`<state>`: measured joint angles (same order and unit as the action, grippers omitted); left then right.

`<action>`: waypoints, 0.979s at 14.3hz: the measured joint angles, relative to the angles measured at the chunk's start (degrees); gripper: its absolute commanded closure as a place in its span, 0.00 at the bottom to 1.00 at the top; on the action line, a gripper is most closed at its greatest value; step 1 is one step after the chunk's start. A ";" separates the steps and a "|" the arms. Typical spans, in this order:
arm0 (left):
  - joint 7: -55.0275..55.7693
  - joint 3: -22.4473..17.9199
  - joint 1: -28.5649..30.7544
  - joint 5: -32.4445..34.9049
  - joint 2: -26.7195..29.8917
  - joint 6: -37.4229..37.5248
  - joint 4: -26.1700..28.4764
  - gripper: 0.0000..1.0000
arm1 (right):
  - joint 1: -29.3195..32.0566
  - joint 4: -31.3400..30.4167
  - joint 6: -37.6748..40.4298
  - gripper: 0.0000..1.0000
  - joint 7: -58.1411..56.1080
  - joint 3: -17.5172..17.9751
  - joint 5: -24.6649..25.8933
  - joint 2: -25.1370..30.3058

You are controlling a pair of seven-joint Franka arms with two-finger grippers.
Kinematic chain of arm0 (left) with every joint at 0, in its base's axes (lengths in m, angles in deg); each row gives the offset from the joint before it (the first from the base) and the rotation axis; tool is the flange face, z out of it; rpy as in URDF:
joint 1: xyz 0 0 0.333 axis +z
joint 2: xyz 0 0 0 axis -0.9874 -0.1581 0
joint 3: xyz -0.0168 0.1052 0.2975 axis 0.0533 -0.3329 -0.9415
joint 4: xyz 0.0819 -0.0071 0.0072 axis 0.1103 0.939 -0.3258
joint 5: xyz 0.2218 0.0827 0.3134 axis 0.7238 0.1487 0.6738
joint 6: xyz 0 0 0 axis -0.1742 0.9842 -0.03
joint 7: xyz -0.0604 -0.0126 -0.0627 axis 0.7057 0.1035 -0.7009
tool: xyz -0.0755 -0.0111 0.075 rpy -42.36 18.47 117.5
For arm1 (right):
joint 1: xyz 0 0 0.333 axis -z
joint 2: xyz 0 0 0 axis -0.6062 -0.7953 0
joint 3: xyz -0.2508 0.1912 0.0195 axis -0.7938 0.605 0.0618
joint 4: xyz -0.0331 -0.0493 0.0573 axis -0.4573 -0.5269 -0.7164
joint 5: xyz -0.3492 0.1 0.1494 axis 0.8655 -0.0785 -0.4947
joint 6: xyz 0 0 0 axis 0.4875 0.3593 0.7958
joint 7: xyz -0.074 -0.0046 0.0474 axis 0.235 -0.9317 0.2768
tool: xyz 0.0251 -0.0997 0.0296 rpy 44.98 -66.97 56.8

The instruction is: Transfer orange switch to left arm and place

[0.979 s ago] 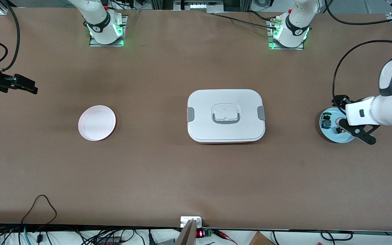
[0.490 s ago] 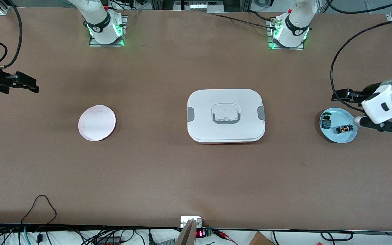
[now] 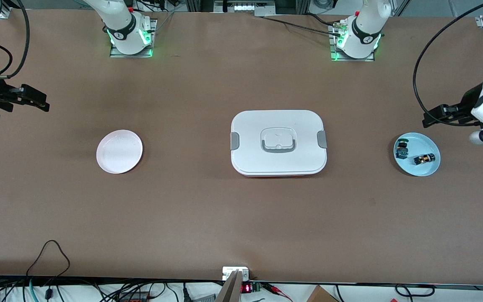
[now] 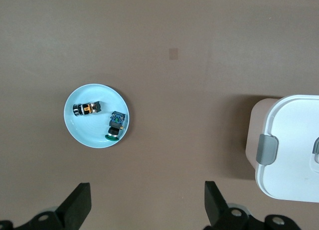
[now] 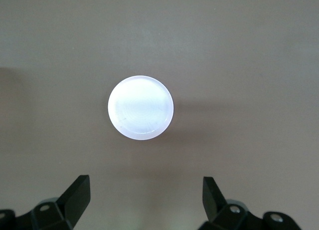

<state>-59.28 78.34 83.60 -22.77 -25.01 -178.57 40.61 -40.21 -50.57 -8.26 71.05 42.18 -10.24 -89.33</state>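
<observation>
While both grippers' fingers gape empty, the box sits between 2 plates.

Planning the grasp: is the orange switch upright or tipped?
Tipped: the orange switch lies on its side in the blue plate.

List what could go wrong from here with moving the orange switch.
1. The orange switch lies close beside the green-capped switch on the blue plate; the open left gripper could take or knock the wrong one.
2. The box stands between that plate and the pink plate, so a low carry might hit it.
3. The switch is tiny; passing it to the open right gripper risks a drop.
</observation>
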 measured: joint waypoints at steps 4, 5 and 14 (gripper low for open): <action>-6.23 -2.01 -2.15 0.00 4.79 -7.70 7.53 0.00 | -0.08 0.01 0.32 0.00 0.13 0.00 0.00 0.54; -7.81 -2.43 -2.17 0.00 5.43 -8.35 8.55 0.00 | -0.13 0.04 0.57 0.00 0.13 0.00 0.00 0.54; -9.38 -3.73 -2.23 0.00 5.84 -8.19 9.04 0.00 | -0.24 0.14 3.62 0.00 0.13 0.01 0.00 0.58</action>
<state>-68.66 74.60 81.37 -22.77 -19.17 -186.76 49.64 -40.44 -50.43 -4.65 71.19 42.18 -10.24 -88.75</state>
